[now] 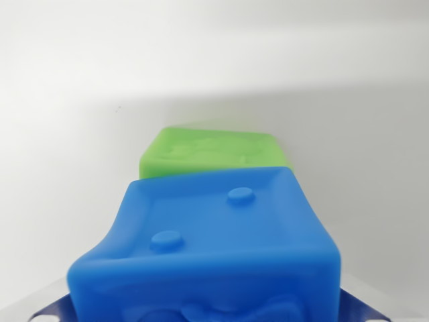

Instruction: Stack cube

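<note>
Right under my camera sits the blue cube, filling the lower middle of the wrist view, soft-looking, its top face framed by a raised rim with two round bumps on it. At the very bottom, on either side of the blue cube, I catch pale, glassy slivers that look like my fingers, tight against its lower corners; its sides seem pinched inward there, so I read my jaws as clamped on it, though the contact itself is mostly out of frame.

Just behind the blue cube is the green cube, its near edge hidden by the blue one's top, its top face showing faint raised shapes I can't make out. Whether the two touch, I cannot tell.

No boxes, bins or trays anywhere.

Either side of the blue cube there is open room, out to the wrist view's left and right. Beyond the green cube, a plain white surface, bright at the far end, a soft grey shadow falling across it around both cubes.
</note>
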Controlling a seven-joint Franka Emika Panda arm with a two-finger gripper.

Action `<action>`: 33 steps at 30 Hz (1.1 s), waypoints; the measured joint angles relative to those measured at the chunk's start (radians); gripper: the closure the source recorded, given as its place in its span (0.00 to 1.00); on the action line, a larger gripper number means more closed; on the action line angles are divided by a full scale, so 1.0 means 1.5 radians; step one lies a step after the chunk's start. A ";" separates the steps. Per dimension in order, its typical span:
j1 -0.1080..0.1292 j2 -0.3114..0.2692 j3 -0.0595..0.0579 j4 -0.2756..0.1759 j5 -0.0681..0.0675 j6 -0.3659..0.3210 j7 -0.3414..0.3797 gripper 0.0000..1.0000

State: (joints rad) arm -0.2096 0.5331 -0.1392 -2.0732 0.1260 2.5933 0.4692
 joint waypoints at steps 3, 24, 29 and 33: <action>0.000 0.001 0.000 0.000 0.000 0.001 0.000 0.00; 0.000 0.001 0.000 0.000 0.000 0.001 0.000 0.00; 0.000 0.001 0.000 0.000 0.000 0.001 0.000 0.00; 0.000 0.001 0.000 0.000 0.000 0.001 0.000 0.00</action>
State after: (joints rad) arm -0.2102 0.5344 -0.1385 -2.0724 0.1263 2.5949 0.4689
